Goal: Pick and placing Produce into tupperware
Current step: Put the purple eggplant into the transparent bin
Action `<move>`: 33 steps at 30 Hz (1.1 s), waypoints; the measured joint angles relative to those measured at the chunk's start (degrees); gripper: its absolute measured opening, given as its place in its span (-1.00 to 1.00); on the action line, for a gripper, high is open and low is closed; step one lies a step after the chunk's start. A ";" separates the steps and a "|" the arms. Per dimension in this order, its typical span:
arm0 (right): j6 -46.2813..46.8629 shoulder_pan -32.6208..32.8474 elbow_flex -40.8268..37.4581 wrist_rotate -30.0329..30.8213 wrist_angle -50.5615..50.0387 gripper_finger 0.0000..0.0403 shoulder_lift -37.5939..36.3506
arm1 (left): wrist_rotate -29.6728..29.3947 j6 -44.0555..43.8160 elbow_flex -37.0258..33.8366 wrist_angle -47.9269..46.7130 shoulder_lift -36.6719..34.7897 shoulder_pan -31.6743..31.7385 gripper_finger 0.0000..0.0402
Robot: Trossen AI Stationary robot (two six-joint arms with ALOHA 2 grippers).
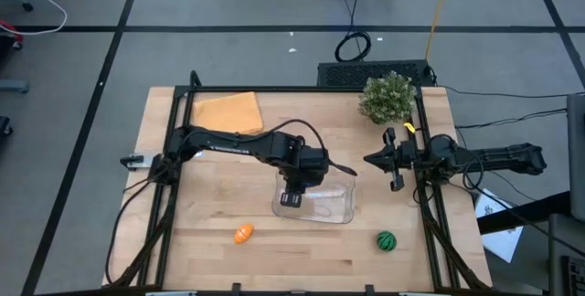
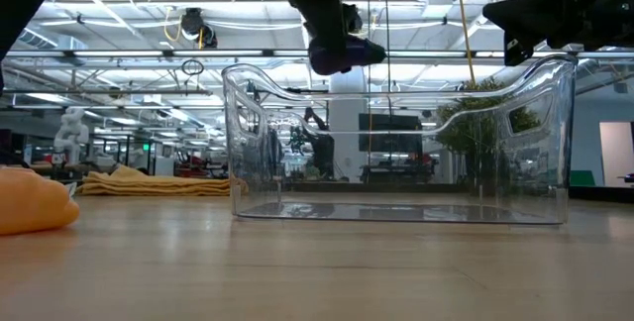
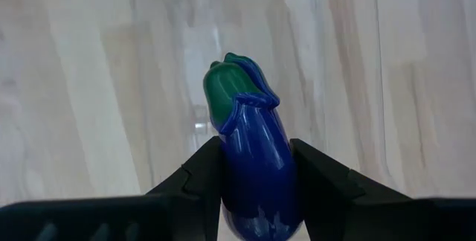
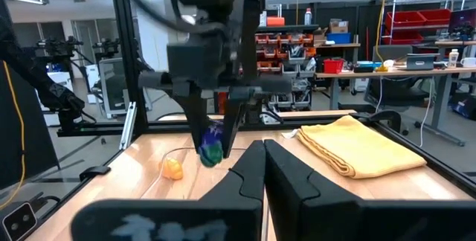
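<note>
The purple piece (image 3: 256, 174), with a green cap, sits in my left gripper (image 3: 255, 148), which hangs over the left part of the clear tupperware (image 1: 331, 206) near rim height, as the low view shows (image 2: 345, 53). The tupperware rests flat on the table (image 2: 396, 207). The orange piece (image 1: 242, 234) lies on the wood near the front edge, left of the tupperware. The green striped piece (image 1: 387, 240) lies to its front right. My right gripper (image 1: 373, 160) is shut, raised at the table's right side, and touches nothing. My left gripper pinches the purple piece by the middle of its body (image 3: 256, 196) between the two fingers (image 3: 202, 172), coming from above and pointing down. The green-capped end (image 3: 229, 92) sticks out past the fingertips, pointing down. The piece is lifted clear, above the tupperware's floor.
A bushy green plant (image 1: 387, 98) stands at the far right corner. A folded orange-yellow cloth (image 1: 227, 111) lies at the far left. Black frame rails (image 1: 425, 150) run along the table's sides. Bare wood lies in front of the tupperware.
</note>
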 joint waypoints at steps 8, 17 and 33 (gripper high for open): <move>-0.06 0.02 0.00 0.00 -0.17 -1.00 0.24 | -1.20 11.29 0.07 -0.09 1.24 -1.10 -0.35; -0.08 0.01 0.00 0.00 -0.05 -1.00 0.21 | -1.63 13.03 0.04 -1.11 1.36 -1.06 -0.35; -0.07 0.01 0.00 0.00 0.05 -1.00 0.21 | 0.01 12.07 0.04 2.08 1.50 -1.08 -0.35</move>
